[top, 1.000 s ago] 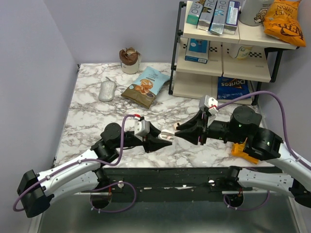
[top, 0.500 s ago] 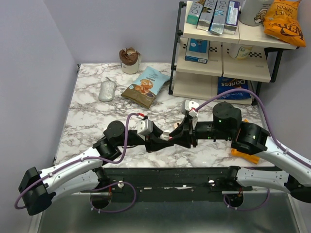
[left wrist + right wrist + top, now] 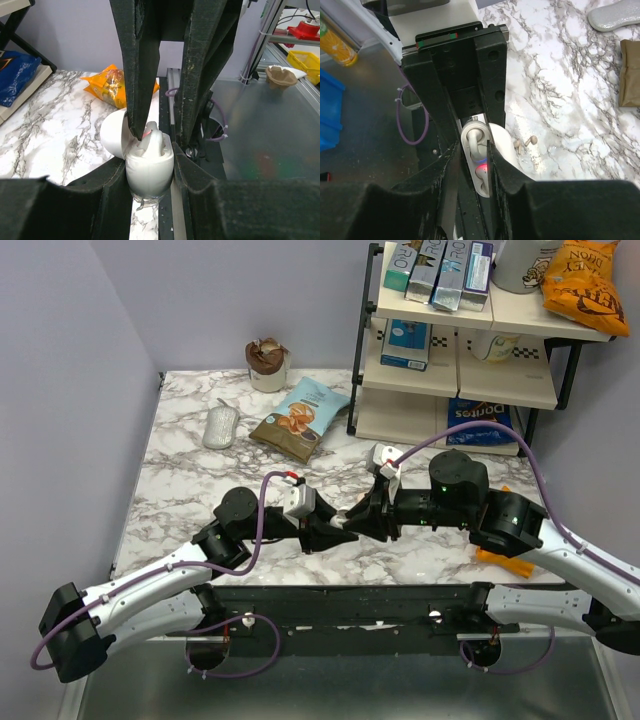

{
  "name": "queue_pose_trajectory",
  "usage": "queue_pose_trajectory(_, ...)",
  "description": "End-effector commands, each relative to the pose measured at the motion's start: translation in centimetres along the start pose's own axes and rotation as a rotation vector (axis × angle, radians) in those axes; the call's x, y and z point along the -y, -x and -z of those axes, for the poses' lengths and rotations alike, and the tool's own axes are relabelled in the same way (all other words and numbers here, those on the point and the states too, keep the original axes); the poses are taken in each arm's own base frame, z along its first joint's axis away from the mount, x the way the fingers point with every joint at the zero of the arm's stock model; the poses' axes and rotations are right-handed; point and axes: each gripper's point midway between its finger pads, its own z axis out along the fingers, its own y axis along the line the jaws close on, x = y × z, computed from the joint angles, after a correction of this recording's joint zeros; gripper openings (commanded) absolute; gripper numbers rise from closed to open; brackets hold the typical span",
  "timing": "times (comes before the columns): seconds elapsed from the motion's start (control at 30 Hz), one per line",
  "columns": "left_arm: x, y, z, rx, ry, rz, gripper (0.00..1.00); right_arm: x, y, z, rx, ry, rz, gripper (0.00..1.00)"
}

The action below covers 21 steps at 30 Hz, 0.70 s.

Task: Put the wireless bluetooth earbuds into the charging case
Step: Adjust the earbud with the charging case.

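My left gripper [image 3: 327, 530] clamped the open case [image 3: 149, 172] near the table's [image 3: 190, 485] front edge, while my right gripper [image 3: 360, 520] held its fingers apart around an earbud [image 3: 153, 142] seated inside. What looked like the second earbud [image 3: 525, 143] lay on the marble.
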Motion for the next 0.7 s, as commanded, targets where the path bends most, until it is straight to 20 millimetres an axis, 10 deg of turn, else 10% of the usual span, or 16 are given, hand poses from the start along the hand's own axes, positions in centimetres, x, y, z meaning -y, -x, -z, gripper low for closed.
queue_pose_trajectory(0.0, 1.1, 1.8, -0.3, 0.038, -0.056, -0.037, 0.0, 1.0, 0.8, 0.0, 0.026, -0.063, -0.004, 0.33)
queue_pose_trajectory(0.47, 1.4, 2.2, -0.3, 0.044, -0.06, -0.037, 0.0, 1.3, -0.4, -0.9, -0.014, -0.065, -0.017, 0.26)
queue_pose_trajectory(0.67, 1.3, 2.2, -0.3, 0.045, -0.054, -0.041, 0.0, 1.0, -0.5, -1.0, -0.015, -0.045, -0.024, 0.08)
